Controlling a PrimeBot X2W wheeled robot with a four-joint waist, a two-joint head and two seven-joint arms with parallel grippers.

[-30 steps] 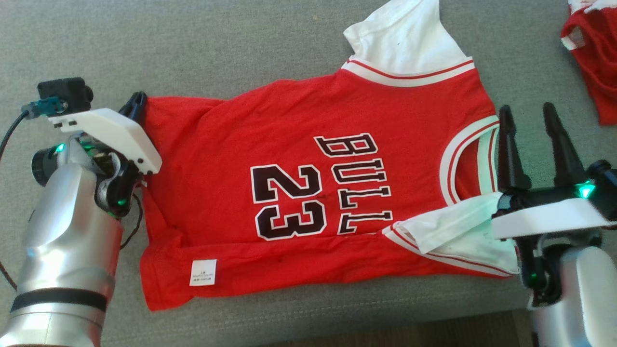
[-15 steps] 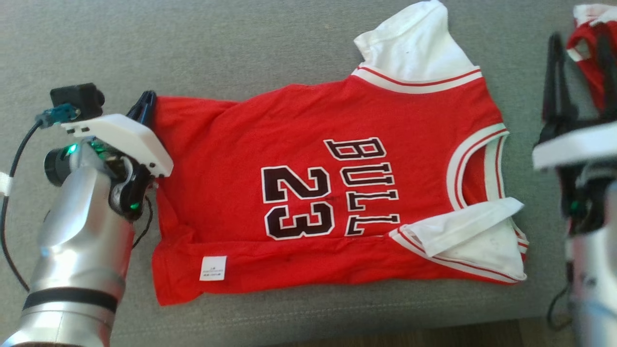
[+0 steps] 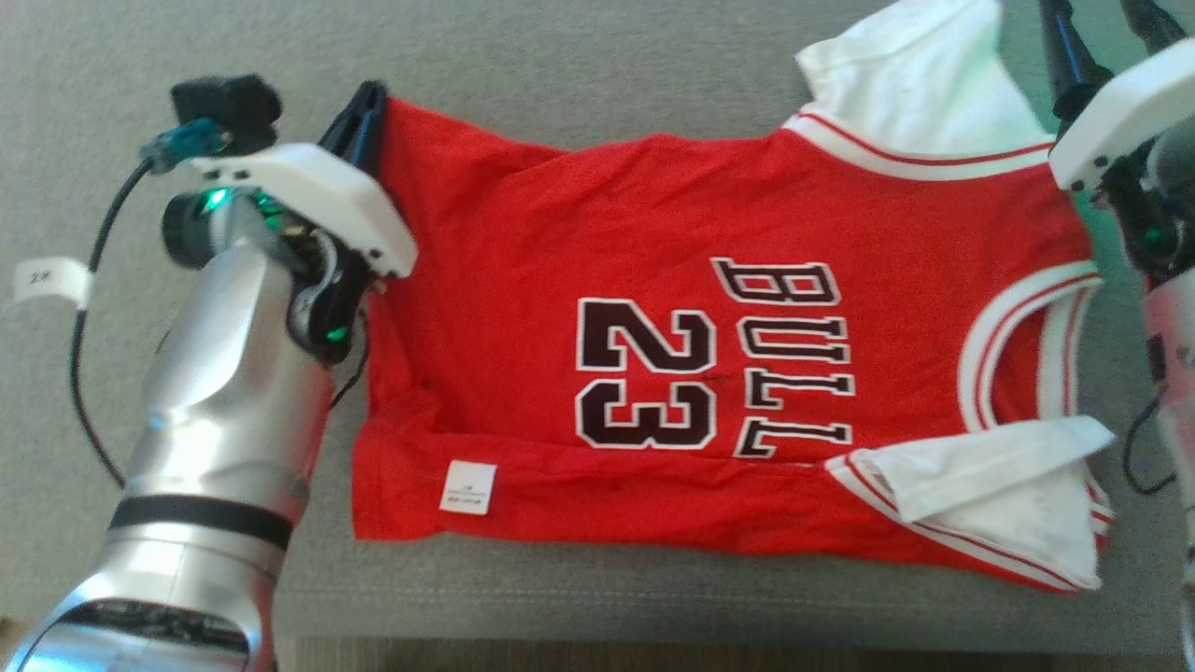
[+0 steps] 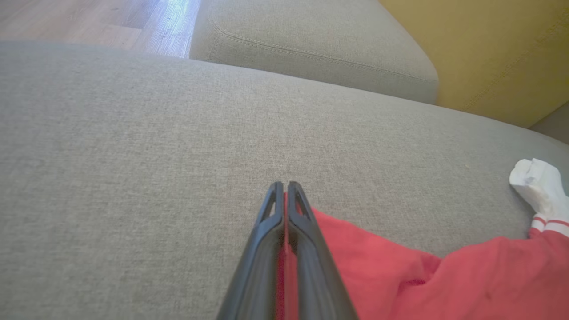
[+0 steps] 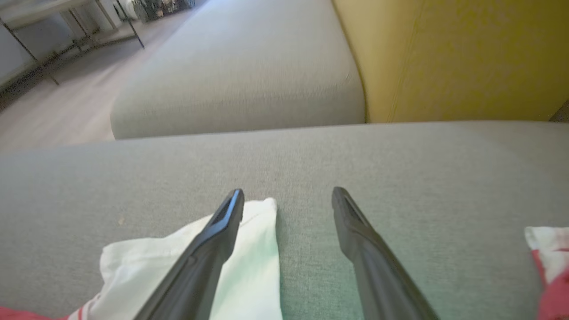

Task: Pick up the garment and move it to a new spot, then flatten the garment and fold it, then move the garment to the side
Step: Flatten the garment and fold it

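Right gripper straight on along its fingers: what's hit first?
Right gripper: probably bare grey cushion just past the white sleeve; the yellow backrest stands farther on, off to one side. Depth unclear.

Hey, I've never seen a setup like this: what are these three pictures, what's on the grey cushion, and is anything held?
It's a two-armed robot. The wide picture comes from a camera on its head, looking down at a red jersey spread on a grey sofa cushion. The other two come from wrist cameras looking along each arm's jaws. The left arm has its jaws shut on a corner of the jersey. The right arm has open jaws, holding nothing, by the white sleeve.
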